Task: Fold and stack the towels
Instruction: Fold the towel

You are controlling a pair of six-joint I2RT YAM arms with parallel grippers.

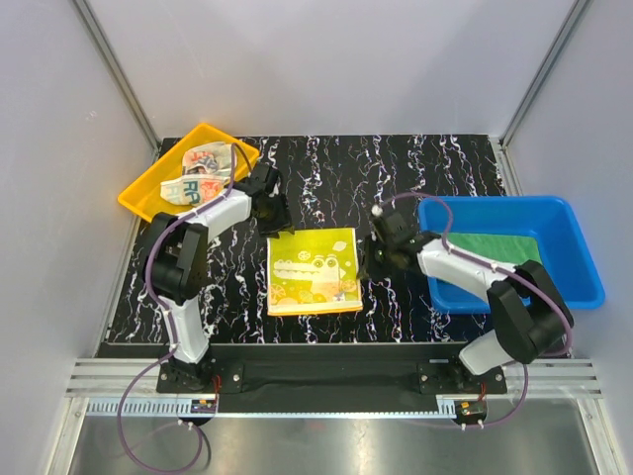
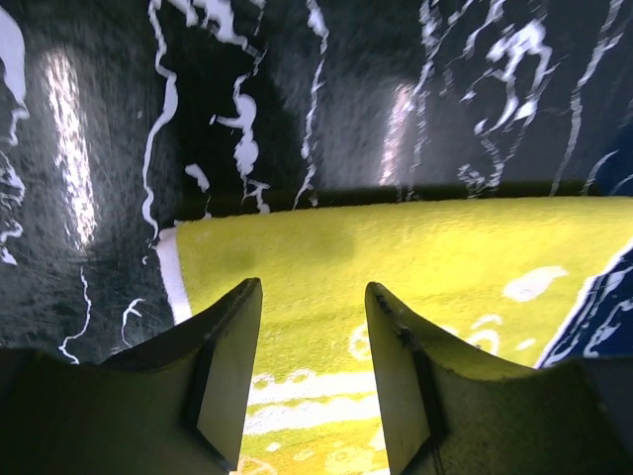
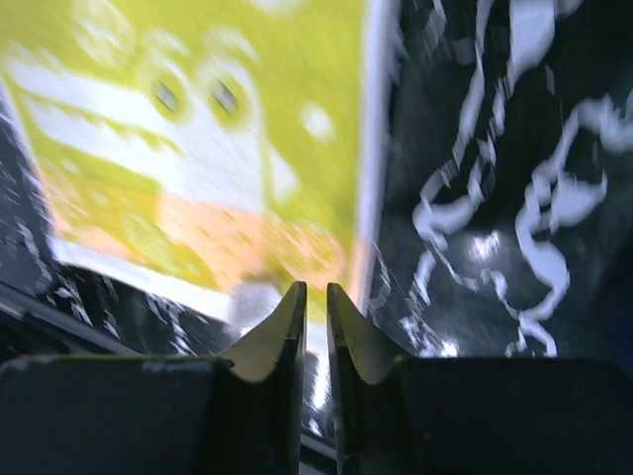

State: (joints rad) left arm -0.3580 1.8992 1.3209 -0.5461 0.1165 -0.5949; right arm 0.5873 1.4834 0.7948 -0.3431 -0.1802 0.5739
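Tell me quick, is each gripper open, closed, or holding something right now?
Left gripper: open, empty, over the yellow towel.
Right gripper: nearly shut, holding nothing, beside that towel's edge.

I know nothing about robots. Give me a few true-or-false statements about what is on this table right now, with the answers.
1. The yellow towel lies folded on the table. True.
2. The printed towel is neatly folded. False: it lies crumpled in the yellow tray.
3. The left end effector has its jaws apart over the yellow towel. True.
4. The green towel sits in the yellow tray. False: it is in the blue bin.
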